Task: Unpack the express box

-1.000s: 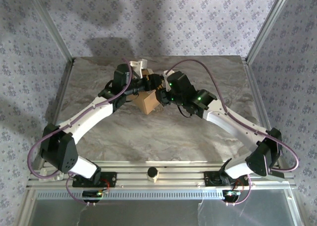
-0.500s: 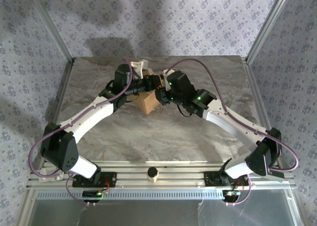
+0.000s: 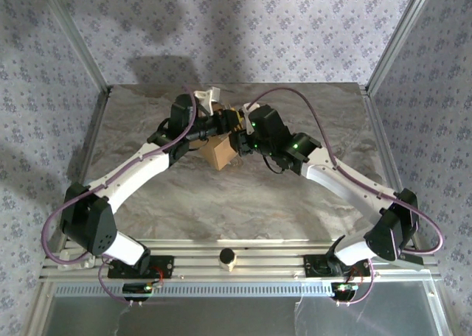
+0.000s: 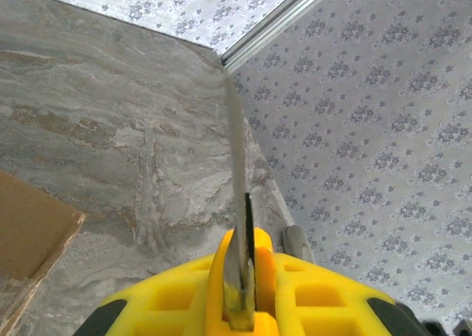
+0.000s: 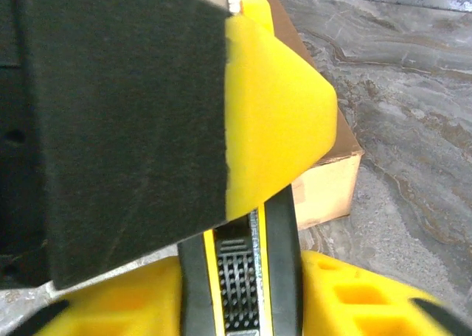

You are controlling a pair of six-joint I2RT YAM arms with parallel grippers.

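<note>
Two arms, the left arm (image 3: 136,174) and the right arm (image 3: 346,181), reach inward over the desk (image 3: 243,211) and meet above one express box (image 3: 219,156). The box stands on the desk toward the far middle, directly beneath the two wrists. In the left wrist view, one thin grey blade (image 4: 239,166) is seen edge-on, pinched between two yellow moulded fingers (image 4: 221,270), so the left jaws are closed on that blade. One cardboard corner of the box shows at the lower left of that view, against the marbled desk. In the right wrist view, one black-and-yellow cutter handle (image 5: 254,277) with a ribbed slider sits between two yellow moulded parts. Whether the right jaws grip it or stand free of it cannot be told. One black-padded block with a yellow tip (image 5: 125,115) sits close to the lens above the handle, with the box behind it to the right. One cream knob (image 3: 228,259) sits on the near rail between the two arm bases.
</note>
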